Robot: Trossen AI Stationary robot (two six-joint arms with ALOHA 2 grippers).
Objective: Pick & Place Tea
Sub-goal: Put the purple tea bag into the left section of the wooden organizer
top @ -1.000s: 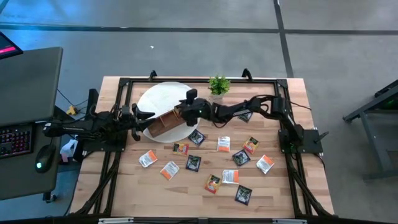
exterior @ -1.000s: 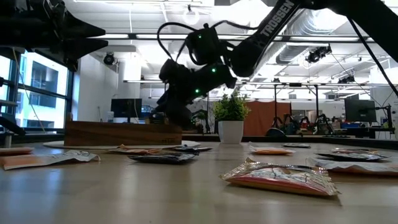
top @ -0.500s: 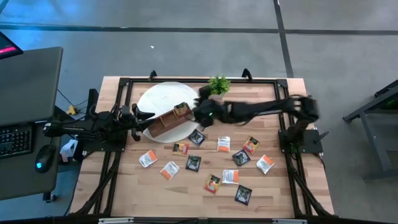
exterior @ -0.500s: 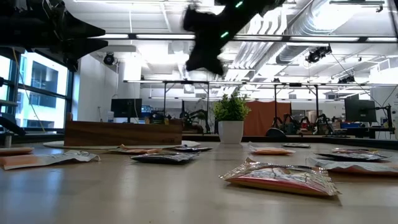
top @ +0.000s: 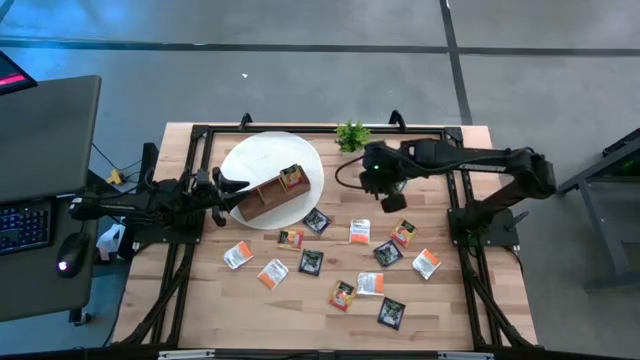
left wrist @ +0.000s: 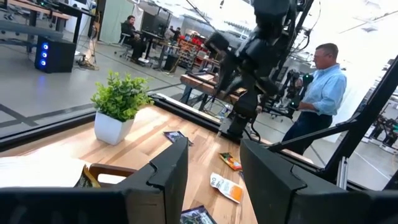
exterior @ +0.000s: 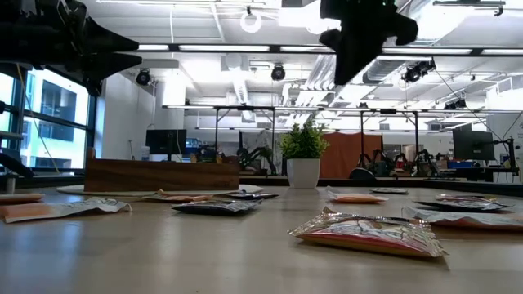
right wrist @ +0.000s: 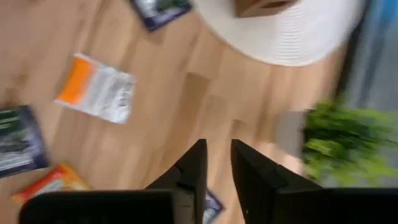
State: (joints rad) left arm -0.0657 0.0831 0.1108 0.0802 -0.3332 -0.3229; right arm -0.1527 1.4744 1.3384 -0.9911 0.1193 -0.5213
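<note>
Several tea sachets, dark, orange and white-orange, lie flat across the middle of the table, such as the white-orange one (top: 359, 231) (right wrist: 96, 93) and a dark one (top: 311, 262). One orange sachet (top: 292, 178) sits in the right end of the brown wooden box (top: 265, 197) (exterior: 161, 174), which rests on the white plate (top: 250, 155). My right gripper (top: 386, 196) (right wrist: 219, 168) hangs high above the table right of the box, fingers slightly apart and empty. My left gripper (top: 226, 190) (left wrist: 214, 162) waits open at the box's left end.
A small potted plant (top: 351, 135) (exterior: 303, 155) stands at the far edge, close to my right arm. Black frame rails run along the table's edges. A person (left wrist: 317, 87) stands in the room beyond the table. Bare wood lies along the near edge.
My right gripper has drawn back from the wooden box toward the table's right and risen well above the table. The orange sachet that it carried has stayed behind in the box's right end.
</note>
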